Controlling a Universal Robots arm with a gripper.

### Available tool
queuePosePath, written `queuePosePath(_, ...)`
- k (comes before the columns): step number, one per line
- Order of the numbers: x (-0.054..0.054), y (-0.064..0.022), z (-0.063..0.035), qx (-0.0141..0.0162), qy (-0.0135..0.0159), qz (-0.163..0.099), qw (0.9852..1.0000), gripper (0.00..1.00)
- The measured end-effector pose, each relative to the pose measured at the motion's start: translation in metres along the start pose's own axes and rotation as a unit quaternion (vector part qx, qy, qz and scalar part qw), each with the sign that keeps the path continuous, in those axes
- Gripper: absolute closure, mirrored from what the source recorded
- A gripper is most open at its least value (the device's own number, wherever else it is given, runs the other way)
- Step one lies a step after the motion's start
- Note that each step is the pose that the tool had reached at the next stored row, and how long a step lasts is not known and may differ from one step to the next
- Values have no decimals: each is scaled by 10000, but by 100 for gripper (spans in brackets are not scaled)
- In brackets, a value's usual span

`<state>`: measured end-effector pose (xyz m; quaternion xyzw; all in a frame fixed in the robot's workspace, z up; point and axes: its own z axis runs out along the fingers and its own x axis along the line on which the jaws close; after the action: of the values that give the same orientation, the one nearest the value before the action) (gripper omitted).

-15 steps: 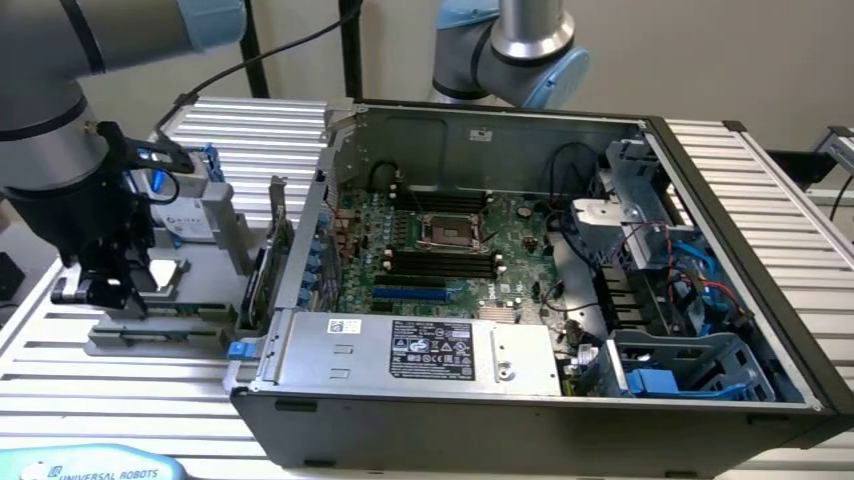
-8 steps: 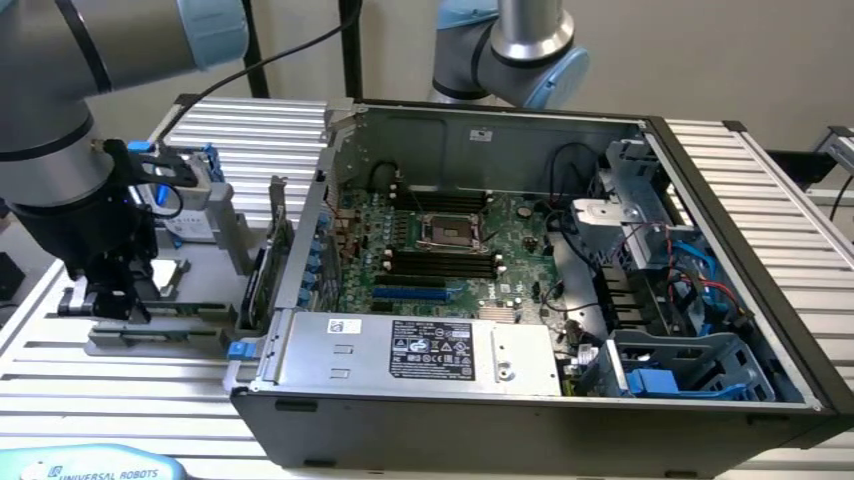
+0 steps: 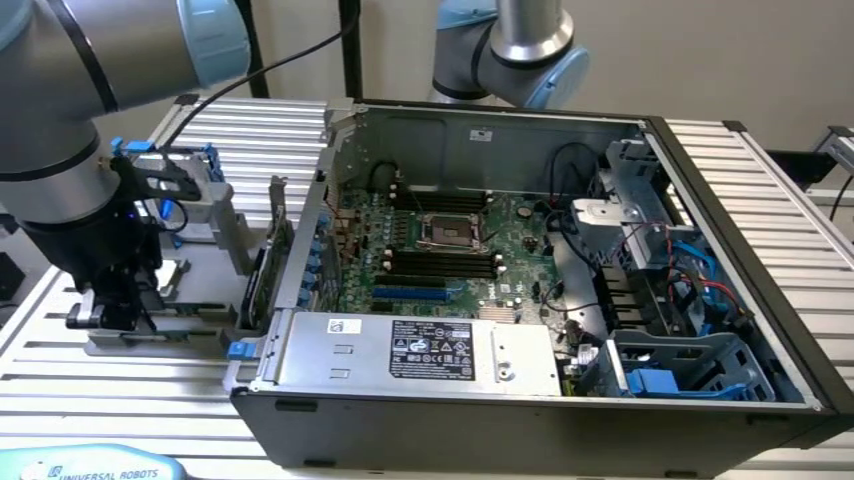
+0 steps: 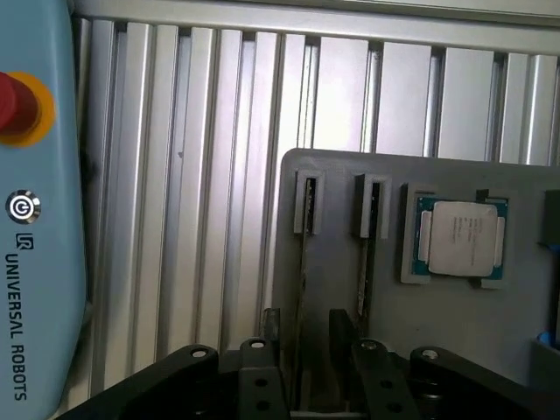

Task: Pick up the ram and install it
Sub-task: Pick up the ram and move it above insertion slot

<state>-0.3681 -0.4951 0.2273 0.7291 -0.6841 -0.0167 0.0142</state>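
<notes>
Ram [image 4: 301, 289] position? (Operator)

It stands on edge in a slot of the grey tray [image 4: 490, 341]. From the wrist it reads as one thin line running from the slot's grey end clip to the gripper [image 4: 306, 319]. (Technician)

Gripper state? (Operator)

Part open and holding nothing. The two fingers [image 4: 271, 328] straddle the ram, one facing each flat side. A narrow strip of bare tray shows between the board and each finger, so neither touches it. (Technician)

Clearance beside the fingers? (Operator)

A second slot [image 4: 371, 206] runs parallel, just beside the first. The thin board edge in it passes close to the outer face of one finger. Beyond that slot the CPU [image 4: 461, 238] sits in a square recess, well apart from the fingers. On the opposite side comes the tray's rounded edge, then open slats of the table [image 4: 175, 175] as far as the blue pendant [image 4: 35, 262]. (Technician)

Room at the case? (Operator)

In the exterior view the arm hangs vertically over the tray, at the exterior view's left of the open case [image 3: 534, 430]. A steel side wall stands between them. Inside, the motherboard [image 3: 461, 235] lies flat, its long black sockets [image 3: 434, 262] uncovered from above. Cables crowd the exterior view's right of the board. A second arm [image 3: 514, 50] stands behind the rear edge. (Technician)
</notes>
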Motion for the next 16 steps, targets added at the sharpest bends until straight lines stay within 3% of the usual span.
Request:
queuePosePath(6,12,-5,103,30,-3,-4,10000,64)
queuePosePath(16,16,-21,257,46,-51,-5,10000,64)
